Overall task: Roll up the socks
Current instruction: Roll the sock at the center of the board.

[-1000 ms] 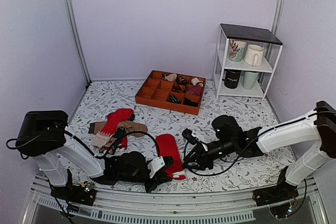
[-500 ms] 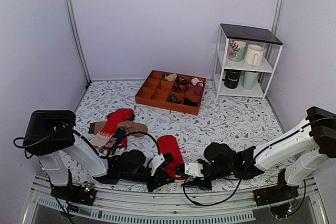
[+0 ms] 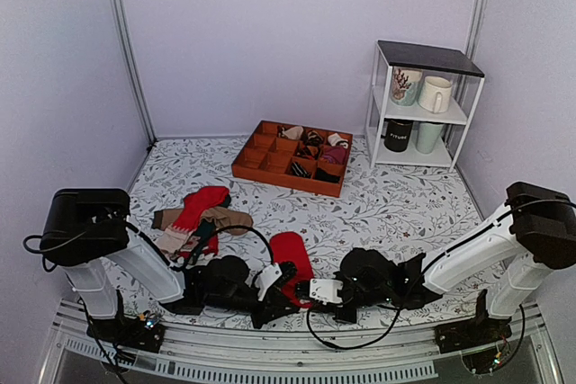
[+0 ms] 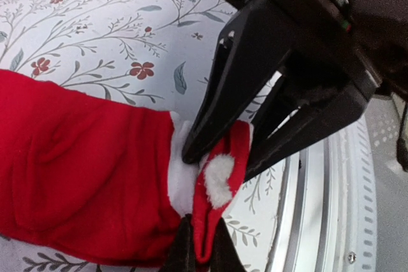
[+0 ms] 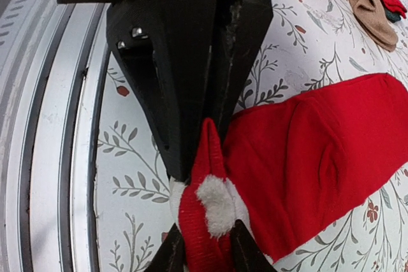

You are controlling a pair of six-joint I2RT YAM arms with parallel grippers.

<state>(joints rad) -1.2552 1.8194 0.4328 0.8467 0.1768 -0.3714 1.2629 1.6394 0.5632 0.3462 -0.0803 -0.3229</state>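
Observation:
The red socks (image 3: 290, 254) lie flat on the flowered table, near the front edge between the two arms. Their near end, a whitish cuff with a white tuft (image 4: 218, 179), is lifted into a fold. My left gripper (image 4: 201, 254) is shut on that red fold from one side. Opposite it, my right gripper (image 5: 207, 254) is closing on the same cuff, its fingers on either side of the tuft (image 5: 215, 205). From above, the left gripper (image 3: 281, 278) and right gripper (image 3: 313, 291) meet nose to nose at the socks' near end. The rest of the socks (image 5: 319, 157) stays flat.
A mixed heap of red, brown and beige socks (image 3: 200, 218) lies at the left. An orange divided tray (image 3: 256, 152) with rolled bundles sits at the back. A white shelf (image 3: 378, 101) with mugs stands at the back right. The metal front rail (image 3: 270, 361) runs just in front of the grippers.
My right gripper has swung left and down to the socks' near end and is closing on the cuff. The left gripper has kept its hold in place.

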